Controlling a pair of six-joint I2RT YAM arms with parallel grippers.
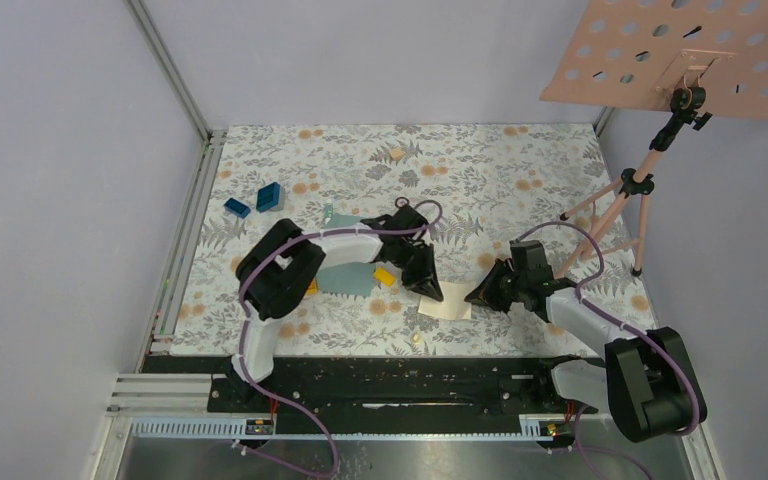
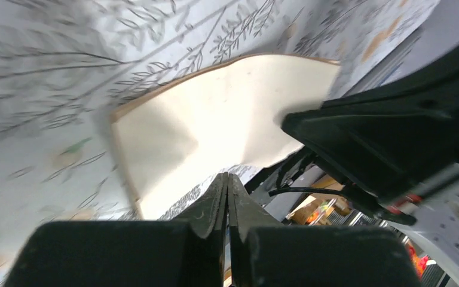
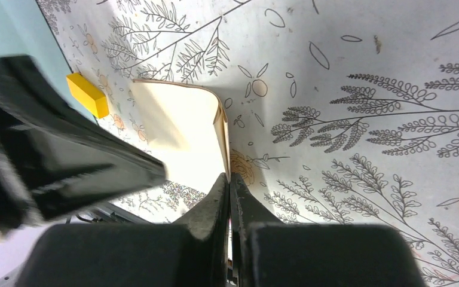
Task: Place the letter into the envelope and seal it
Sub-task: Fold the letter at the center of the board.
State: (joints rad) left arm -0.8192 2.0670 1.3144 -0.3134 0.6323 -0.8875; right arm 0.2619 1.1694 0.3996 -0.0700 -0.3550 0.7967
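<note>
The cream letter (image 1: 447, 304) lies on the floral cloth between my two grippers. My left gripper (image 1: 432, 292) is shut, its tips over the letter, in from its left edge (image 2: 227, 113); whether paper sits between them I cannot tell. My right gripper (image 1: 474, 297) is shut on the letter's right edge (image 3: 220, 128), which curls up off the cloth into the tips. The letter bows between both grippers. The teal envelope (image 1: 346, 279) lies flat to the left, partly under the left arm; a corner of the envelope (image 3: 9, 27) shows in the right wrist view.
A yellow block (image 1: 384, 275) lies beside the envelope, and this yellow block (image 3: 88, 94) also shows in the right wrist view. Two blue blocks (image 1: 268, 196) sit at the back left. A pink perforated board (image 1: 695, 55) on a tripod (image 1: 625, 205) stands at the right.
</note>
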